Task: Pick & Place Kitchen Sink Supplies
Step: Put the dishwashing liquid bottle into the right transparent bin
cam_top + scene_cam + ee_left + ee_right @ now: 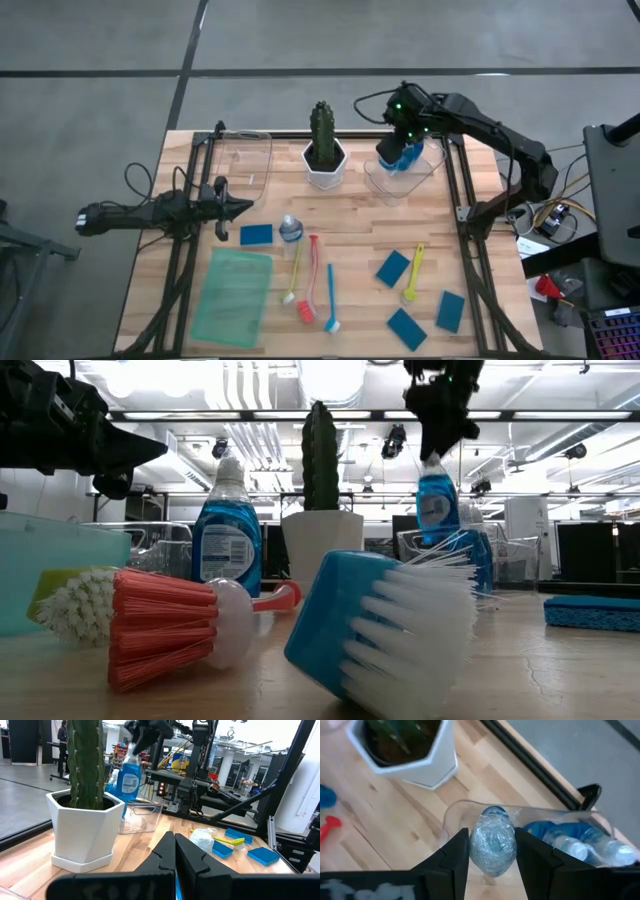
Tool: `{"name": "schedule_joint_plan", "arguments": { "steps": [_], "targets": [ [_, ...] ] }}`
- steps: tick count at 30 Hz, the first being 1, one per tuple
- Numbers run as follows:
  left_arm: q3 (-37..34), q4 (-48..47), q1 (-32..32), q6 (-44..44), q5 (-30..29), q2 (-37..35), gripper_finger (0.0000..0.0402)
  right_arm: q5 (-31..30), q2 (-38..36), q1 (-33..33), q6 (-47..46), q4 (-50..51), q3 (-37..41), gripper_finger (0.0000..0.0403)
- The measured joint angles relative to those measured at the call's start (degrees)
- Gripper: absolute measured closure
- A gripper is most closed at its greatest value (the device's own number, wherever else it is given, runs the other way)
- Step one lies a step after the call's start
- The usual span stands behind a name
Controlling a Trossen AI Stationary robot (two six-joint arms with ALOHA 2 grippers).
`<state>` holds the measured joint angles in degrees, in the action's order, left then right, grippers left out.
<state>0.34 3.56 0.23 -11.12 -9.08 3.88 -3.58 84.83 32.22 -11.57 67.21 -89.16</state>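
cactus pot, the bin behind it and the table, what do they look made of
The cactus pot looks like glazed ceramic or glossy plastic: smooth white faces with crisp hexagonal edges. The bin seems to be clear plastic, since the bottles inside show through its walls. The table looks like pale wood planks, with visible grain and seams.

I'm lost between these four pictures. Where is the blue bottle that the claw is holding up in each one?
High view: the held bottle is under the right claw, over the clear bin.
Low view: it hangs at upper right.
Left wrist view: upper left, beside the plant.
Right wrist view: lower middle, its cap between the fingers.
Shared landmark: the cactus in its white pot, left of the bottle in the high and low views.
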Motion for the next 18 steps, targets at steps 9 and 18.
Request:
{"name": "schedule_joint_plan", "arguments": {
  "steps": [9,18],
  "targets": [
    [0.0,0.02,0.0,0.01,0.0,0.0,0.0401,0.83,-1.23,2.97,2.18,-6.5,9.76,0.0271],
    [0.0,0.0,-0.04,-0.02,0.0,0.01,0.0401,2.94,-1.45,4.29,2.52,-12.55,15.22,0.0271]
  ]
}}
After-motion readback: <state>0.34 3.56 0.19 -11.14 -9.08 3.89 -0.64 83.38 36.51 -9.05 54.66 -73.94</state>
